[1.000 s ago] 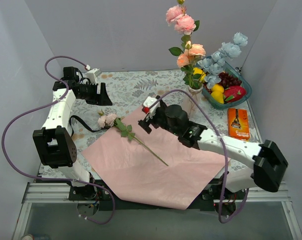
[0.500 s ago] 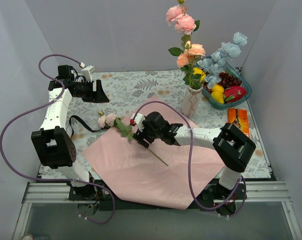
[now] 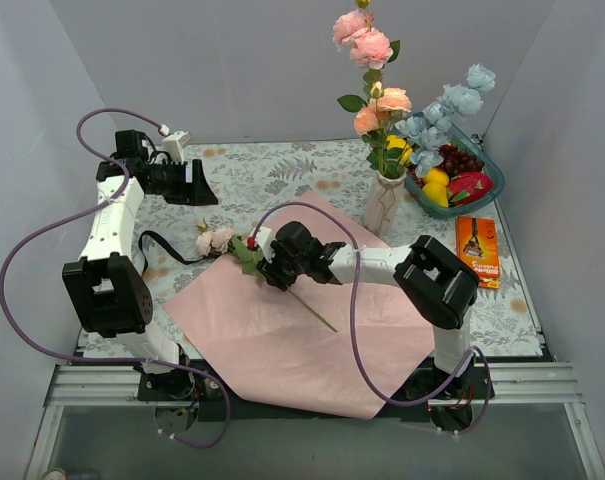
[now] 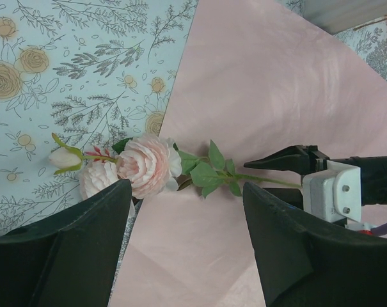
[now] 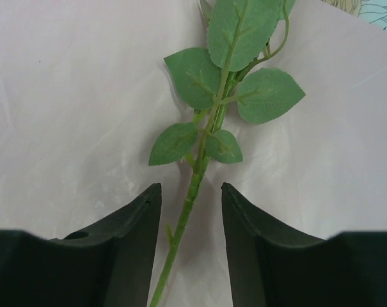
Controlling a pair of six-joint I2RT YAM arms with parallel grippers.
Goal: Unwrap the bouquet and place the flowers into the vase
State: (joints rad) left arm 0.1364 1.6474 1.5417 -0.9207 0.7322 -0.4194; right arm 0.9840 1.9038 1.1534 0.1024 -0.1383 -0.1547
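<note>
Straddling the stem (image 5: 197, 169) of the 1 flower (image 3: 247, 255) lying on the pink wrapping paper (image 3: 312, 340), my right claw (image 5: 190, 187) stands narrow, not touching it; I judge it light and whippy, best pinched there below the leaves (image 5: 199, 77), not at the soft bloom (image 4: 148, 165).

A pink rose (image 4: 148, 165) lies across the paper's (image 4: 270, 89) edge onto the cloth (image 4: 84, 64); the right gripper (image 4: 265, 175) sits at its stem.

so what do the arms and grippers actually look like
The left arm and right arm are white shells with chunky black joint blocks, each trailing a looping purple cable. The left gripper and right gripper each have two broad black wedge-shaped fingers; a small red dot sits by the right one's white mount.
</note>
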